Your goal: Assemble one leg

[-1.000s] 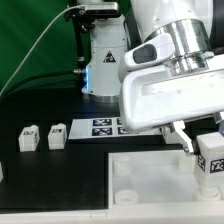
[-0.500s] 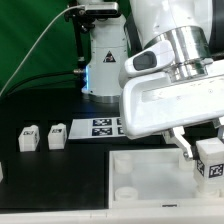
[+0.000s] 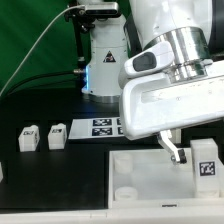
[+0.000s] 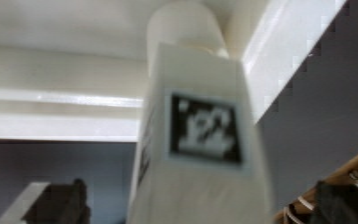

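One leg (image 3: 207, 168), a white block with a black-and-white tag, stands upright on the large white panel (image 3: 140, 172) at the exterior view's right. My gripper (image 3: 204, 153) is open around it. One finger (image 3: 174, 150) stands clearly apart from the leg and the other is out of frame. In the wrist view the leg (image 4: 197, 120) fills the middle, with a gap to each dark finger (image 4: 55, 203) of the gripper (image 4: 197, 206). Whether the leg sits in a corner hole is hidden.
Two more legs (image 3: 28, 137) (image 3: 56, 134) stand on the black table at the exterior view's left, and another (image 3: 2, 170) shows at the left edge. The marker board (image 3: 103, 126) lies behind the panel. The arm's base (image 3: 100, 60) stands at the back.
The visible finger has moved away from the leg toward the exterior view's left, opening the gripper. The leg has dropped slightly lower onto the panel.
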You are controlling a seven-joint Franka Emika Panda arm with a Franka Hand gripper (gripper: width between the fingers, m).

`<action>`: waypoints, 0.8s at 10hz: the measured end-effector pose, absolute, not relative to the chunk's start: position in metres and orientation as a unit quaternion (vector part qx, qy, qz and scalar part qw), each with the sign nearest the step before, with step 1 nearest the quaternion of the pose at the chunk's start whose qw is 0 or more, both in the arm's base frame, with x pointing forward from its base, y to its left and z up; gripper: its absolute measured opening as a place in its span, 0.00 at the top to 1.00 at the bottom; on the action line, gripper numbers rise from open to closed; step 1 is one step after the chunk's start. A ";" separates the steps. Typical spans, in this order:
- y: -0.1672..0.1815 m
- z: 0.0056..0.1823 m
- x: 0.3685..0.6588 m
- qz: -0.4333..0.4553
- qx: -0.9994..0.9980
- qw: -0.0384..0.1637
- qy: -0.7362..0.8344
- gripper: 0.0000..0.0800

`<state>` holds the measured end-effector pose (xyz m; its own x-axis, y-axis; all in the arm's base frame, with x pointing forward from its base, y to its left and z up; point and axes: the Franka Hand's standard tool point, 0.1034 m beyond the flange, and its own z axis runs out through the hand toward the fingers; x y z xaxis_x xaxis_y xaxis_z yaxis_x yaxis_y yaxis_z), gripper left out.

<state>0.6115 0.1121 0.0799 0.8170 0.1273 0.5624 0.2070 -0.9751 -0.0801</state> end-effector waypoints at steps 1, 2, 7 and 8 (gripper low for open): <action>0.112 0.080 0.611 -0.289 -0.951 0.069 -0.088 0.20; 0.112 0.080 0.611 -0.289 -0.951 0.069 -0.088 0.19; 0.112 0.079 0.611 -0.289 -0.951 0.069 -0.088 0.19; 0.112 0.079 0.611 -0.289 -0.951 0.069 -0.088 0.19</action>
<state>0.6113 0.1121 0.0793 0.8175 0.1272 0.5617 0.2069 -0.9751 -0.0804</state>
